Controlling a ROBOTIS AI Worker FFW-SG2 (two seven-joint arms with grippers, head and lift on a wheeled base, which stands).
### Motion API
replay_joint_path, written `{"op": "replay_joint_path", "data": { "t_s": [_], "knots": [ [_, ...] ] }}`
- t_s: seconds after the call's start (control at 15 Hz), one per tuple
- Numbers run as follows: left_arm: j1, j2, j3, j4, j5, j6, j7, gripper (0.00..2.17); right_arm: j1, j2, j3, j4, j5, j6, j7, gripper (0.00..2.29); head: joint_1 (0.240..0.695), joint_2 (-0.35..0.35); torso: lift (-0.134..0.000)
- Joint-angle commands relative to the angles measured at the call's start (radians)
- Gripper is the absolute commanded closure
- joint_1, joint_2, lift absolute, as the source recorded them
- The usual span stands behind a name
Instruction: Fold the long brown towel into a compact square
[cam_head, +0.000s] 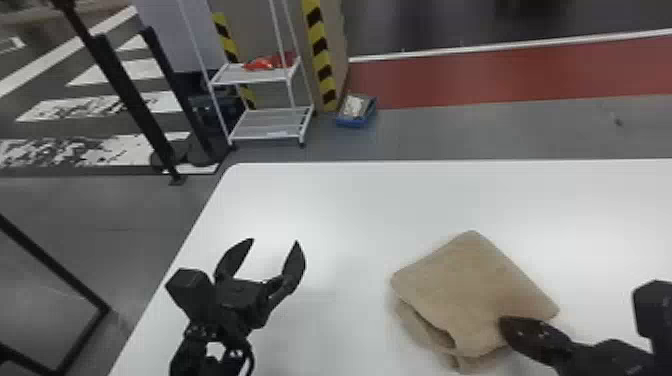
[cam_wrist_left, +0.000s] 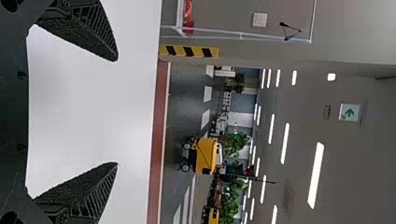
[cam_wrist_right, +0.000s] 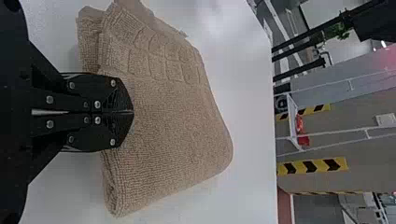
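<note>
Closed right pincer (cam_head: 506, 326) overlaps towel (cam_wrist_right: 168, 121), embossed in its wrist view.

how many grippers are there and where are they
2. The left gripper is open above the table, to the left of the towel; the right gripper, its fingers together, is at the towel's near right edge.

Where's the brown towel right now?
In the head view, the towel lies folded on the white table, right of centre, with the right gripper at its near right edge.
</note>
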Motion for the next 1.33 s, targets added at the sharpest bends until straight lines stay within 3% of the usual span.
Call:
{"op": "replay_joint_path", "data": {
  "t_s": [0.0,0.13,0.33,0.67,1.27],
  "knots": [
    [0.003,-0.006,0.005,0.000,0.002,0.000,0.000,0.08,0.038,0.003,-0.077,-0.079,-0.043,0.050,0.023,1.92,0.695,0.263,-0.118],
    [0.006,-0.006,0.009,0.000,0.003,-0.003,0.000,0.08,0.063,0.006,-0.140,-0.123,-0.058,0.111,0.042,1.92,0.695,0.249,-0.118],
    [0.004,-0.006,0.005,0.005,0.003,-0.006,0.000,0.08,0.041,0.006,-0.162,-0.096,-0.041,0.163,0.042,1.92,0.695,0.217,-0.118],
    [0.007,-0.006,0.002,-0.008,0.003,-0.006,-0.001,0.08,-0.091,0.020,-0.077,0.019,0.009,0.259,0.020,1.92,0.695,0.196,-0.118],
    [-0.005,-0.006,-0.020,-0.012,0.002,0.000,0.000,0.08,-0.385,0.070,0.018,0.277,0.018,0.295,-0.098,1.92,0.695,0.189,-0.118]
  ]
}}
